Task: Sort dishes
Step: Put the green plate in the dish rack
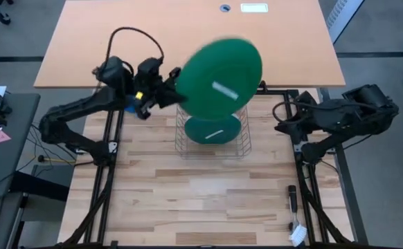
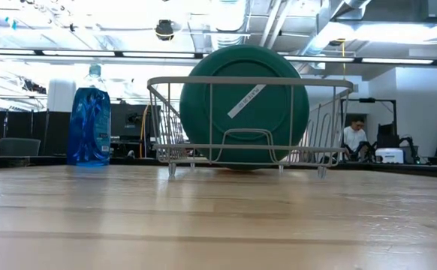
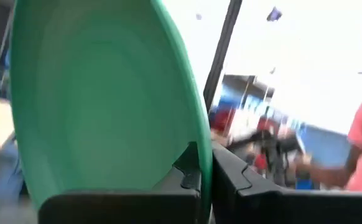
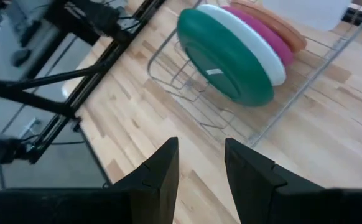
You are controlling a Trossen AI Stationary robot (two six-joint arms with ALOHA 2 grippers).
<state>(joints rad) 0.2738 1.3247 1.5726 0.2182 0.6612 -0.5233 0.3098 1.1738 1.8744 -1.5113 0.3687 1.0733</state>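
The left hand [image 1: 165,88] is clamped on the rim of a round dark green plate [image 1: 220,77], holding it tilted in the air above the metal wire dish rack [image 1: 212,146] on the wooden desk [image 1: 187,187]. In the rack stand another green plate [image 4: 221,56], a white plate [image 4: 263,48], a magenta-pink plate [image 4: 273,38] and a salmon-orange plate [image 4: 283,28], side by side. The right hand [image 4: 201,163] waits near the desk's edge, fingers apart and empty. Sorting looks nearly done; the held plate is not yet slotted in.
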